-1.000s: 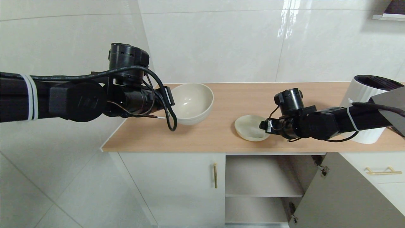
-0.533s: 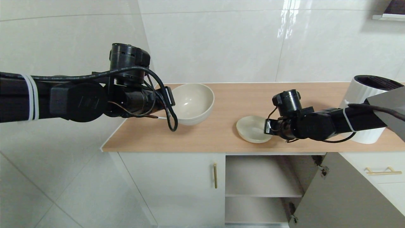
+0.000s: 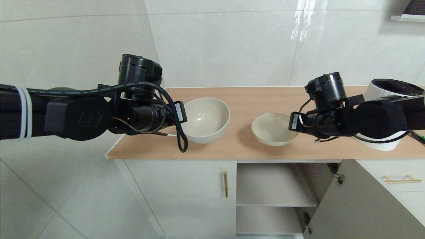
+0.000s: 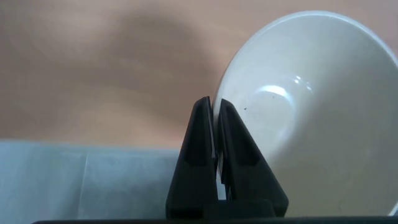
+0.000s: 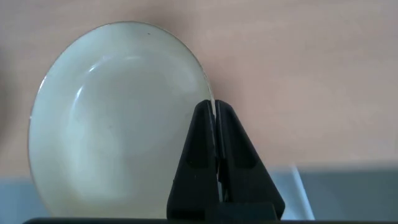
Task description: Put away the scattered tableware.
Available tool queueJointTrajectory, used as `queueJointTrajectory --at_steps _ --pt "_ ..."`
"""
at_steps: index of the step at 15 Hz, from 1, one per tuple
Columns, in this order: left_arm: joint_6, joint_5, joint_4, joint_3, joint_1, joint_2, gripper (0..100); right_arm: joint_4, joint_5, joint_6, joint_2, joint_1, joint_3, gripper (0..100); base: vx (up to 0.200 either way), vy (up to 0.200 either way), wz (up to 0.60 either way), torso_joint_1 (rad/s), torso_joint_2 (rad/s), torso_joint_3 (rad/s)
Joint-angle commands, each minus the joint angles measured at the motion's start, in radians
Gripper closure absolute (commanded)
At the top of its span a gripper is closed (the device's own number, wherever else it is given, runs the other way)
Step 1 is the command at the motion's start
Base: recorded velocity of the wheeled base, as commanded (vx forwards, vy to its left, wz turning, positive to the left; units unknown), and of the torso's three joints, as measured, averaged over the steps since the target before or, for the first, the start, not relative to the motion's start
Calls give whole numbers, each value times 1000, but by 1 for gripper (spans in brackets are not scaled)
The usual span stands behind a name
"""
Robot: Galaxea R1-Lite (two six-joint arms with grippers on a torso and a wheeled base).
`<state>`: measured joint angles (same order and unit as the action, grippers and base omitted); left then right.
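A large cream bowl (image 3: 206,119) hangs above the left part of the wooden counter (image 3: 242,99), my left gripper (image 3: 181,114) shut on its left rim. In the left wrist view the fingers (image 4: 208,134) pinch the rim of that bowl (image 4: 311,106). A smaller cream bowl (image 3: 271,128) is held above the counter's middle, its right rim pinched by my right gripper (image 3: 293,124). The right wrist view has the small bowl (image 5: 118,118) with the fingers (image 5: 214,140) clamped on its edge.
A white cylindrical container (image 3: 386,116) with a dark opening stands on the counter at the right. Below the counter a cabinet stands with its door (image 3: 352,202) swung open, showing a shelf (image 3: 275,199). A shut door with a gold handle (image 3: 226,183) is to its left.
Both arms have lifted their bowls off the counter. The right gripper rose and levelled the small bowl; the left arm shifted slightly right and toward me with the large bowl.
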<state>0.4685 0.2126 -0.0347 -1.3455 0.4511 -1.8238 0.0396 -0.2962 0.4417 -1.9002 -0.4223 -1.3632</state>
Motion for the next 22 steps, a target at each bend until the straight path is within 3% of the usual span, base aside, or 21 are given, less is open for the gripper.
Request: queueJointTrajectory --at_steps 1,6,9,16,22 --pt "-5 1 -1 69 38 57 100 54 -4 3 113 -15 47 100 0 0 0 0 0 0" --pt "-7 1 82 270 67 107 100 52 -8 17 276 -96 342 100 0 0 0 0 0 0" --pt "-4 1 157 361 67 109 100 43 -1 51 280 -98 389 100 0 0 0 0 0 0" --pt "-7 2 159 364 66 110 100 34 -4 49 221 -92 401 100 -29 0 0 -1 0 0" --pt "-7 2 159 362 66 117 100 -60 -8 43 197 -88 449 100 0 0 0 -29 69 37"
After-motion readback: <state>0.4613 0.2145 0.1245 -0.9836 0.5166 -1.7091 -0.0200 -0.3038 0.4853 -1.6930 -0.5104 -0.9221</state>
